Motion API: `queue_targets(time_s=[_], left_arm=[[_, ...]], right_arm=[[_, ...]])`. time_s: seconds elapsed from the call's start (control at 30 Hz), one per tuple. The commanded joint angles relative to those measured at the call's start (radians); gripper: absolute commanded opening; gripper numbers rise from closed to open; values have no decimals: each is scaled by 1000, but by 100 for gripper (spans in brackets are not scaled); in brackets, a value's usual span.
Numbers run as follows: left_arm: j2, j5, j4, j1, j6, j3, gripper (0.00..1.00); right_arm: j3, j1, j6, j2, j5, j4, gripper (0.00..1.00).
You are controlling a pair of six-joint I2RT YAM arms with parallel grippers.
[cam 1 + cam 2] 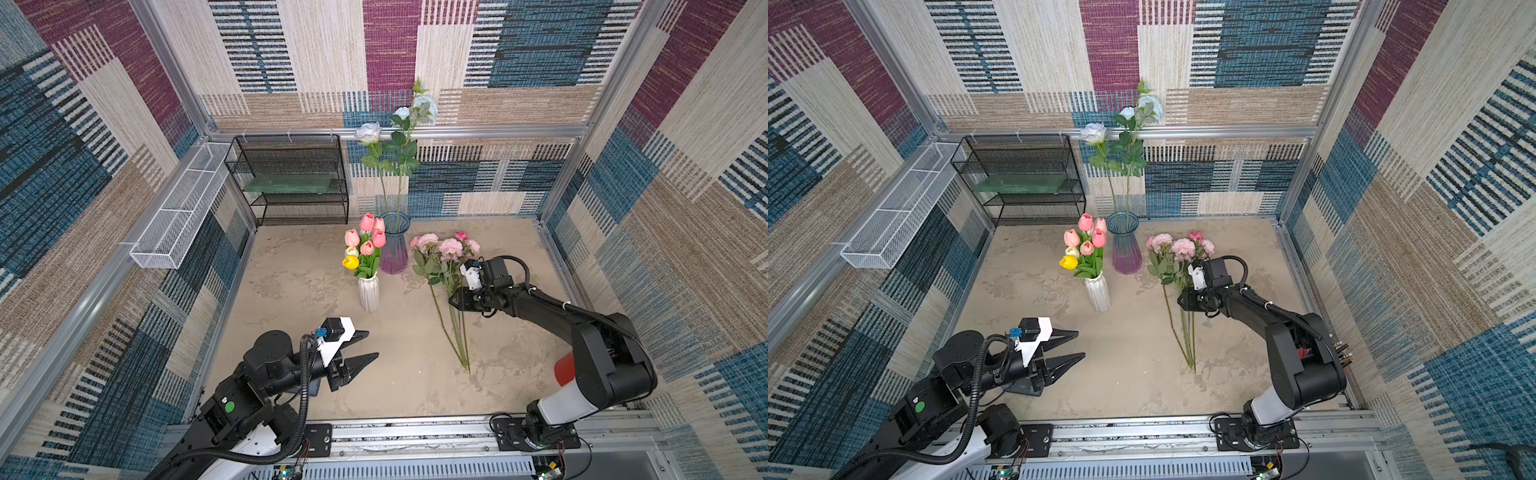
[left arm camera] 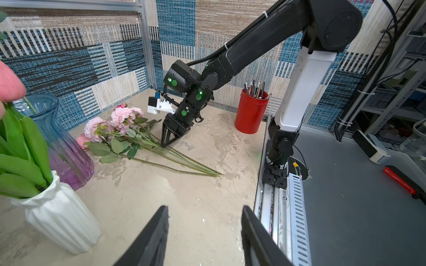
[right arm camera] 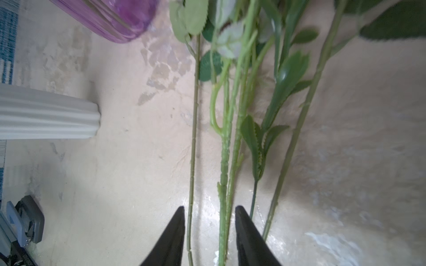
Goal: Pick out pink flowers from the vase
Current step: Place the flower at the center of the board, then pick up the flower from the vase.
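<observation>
Inside the glass vase (image 1: 394,249), pale blue-white roses (image 1: 368,133) stand.

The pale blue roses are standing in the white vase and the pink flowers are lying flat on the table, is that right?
Not quite: the pale blue roses stand in the tinted glass vase, not the white vase, as a top view shows. The pink flowers do lie flat on the table.
</observation>
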Motion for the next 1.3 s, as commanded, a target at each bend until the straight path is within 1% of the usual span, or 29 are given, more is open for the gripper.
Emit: queue_targets(time_s=[0.0,0.07,0.1,0.23,0.33,0.4,0.47,0.53,0.6,0.7,0.87,0.93,1.03,1.27], left_arm=[[-1,-35,21,1,22,5,52],[0,-74,13,2,6,12,52],[2,-101,8,1,-6,17,52],[19,-273,-96,2,-74,80,51],[2,-348,-179,1,-121,109,51],[-20,-382,-240,1,-143,123,51],[-59,-420,-296,2,-161,122,51],[-108,-442,-325,2,-171,106,51],[-166,-444,-330,1,-174,81,52],[-248,-442,-324,1,-167,44,52],[-343,-446,-293,1,-158,4,51],[-361,-449,-288,2,-156,-2,51],[-375,-455,-289,2,-156,-4,51],[-380,-461,-291,1,-155,-6,51]], right_arm=[[19,5,7,-83,68,-42,41],[22,26,-5,-163,96,-42,41],[14,42,-14,-206,90,-18,40],[-96,140,-78,-409,15,215,39],[-197,261,-249,-516,-62,452,38],[-228,346,-345,-537,-59,559,39],[-215,408,-406,-514,-38,608,39],[-181,441,-430,-467,-18,628,38],[-167,458,-460,-418,-26,685,36],[-151,470,-462,-347,-62,800,32],[-101,512,-477,-219,-51,929,29],[-79,540,-486,-166,-19,980,27],[-39,580,-489,-92,65,1030,24],[22,595,-434,34,202,1115,22]])
